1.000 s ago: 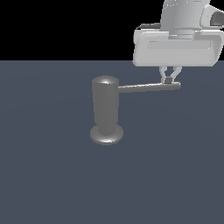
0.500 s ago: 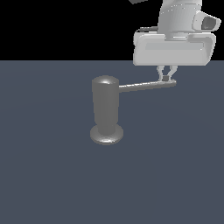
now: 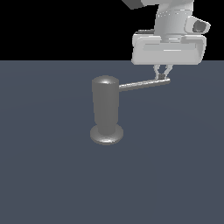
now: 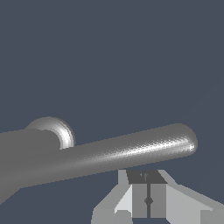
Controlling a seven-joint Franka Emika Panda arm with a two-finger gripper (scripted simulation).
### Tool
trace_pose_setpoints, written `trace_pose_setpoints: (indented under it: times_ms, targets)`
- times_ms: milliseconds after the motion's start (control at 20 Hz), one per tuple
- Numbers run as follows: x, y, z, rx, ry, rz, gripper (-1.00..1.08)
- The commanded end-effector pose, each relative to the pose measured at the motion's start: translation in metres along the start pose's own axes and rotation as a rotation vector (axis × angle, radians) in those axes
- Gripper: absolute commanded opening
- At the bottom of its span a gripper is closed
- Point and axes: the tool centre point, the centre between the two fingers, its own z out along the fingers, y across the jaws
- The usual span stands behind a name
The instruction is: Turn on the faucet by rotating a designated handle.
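The faucet (image 3: 105, 107) is a glossy dark-grey upright cylinder with a domed top, standing on a round flared base. Its handle (image 3: 142, 85), a thin rod, sticks out from the upper part toward the exterior view's right. My gripper (image 3: 162, 76) hangs above the rod's outer end, and its fingertips come down against the rod just short of the tip. In the wrist view the handle (image 4: 131, 153) crosses the picture, with the gripper (image 4: 148, 192) beside it. The fingers are pressed together, nothing is between them, and the faucet body (image 4: 22, 148) is at the edge.
A flat dark blue-grey floor (image 3: 52, 175) spreads around the faucet. The white wrist housing (image 3: 168, 48) sits above the rod's outer end.
My gripper has shifted toward the exterior view's left. The handle's tip has swung with it, ending a little nearer the faucet body and slightly higher in the picture.
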Motion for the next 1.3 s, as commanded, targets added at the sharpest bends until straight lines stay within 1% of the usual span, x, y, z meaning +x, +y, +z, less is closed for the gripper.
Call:
trace_pose_setpoints:
  times_ms: [0,1250]
  targets:
    - [0.008,-0.002,0.009,0.001,-0.011,-0.001,-1.00]
    - [0.077,-0.001,0.020,0.002,-0.029,0.022,-1.00]
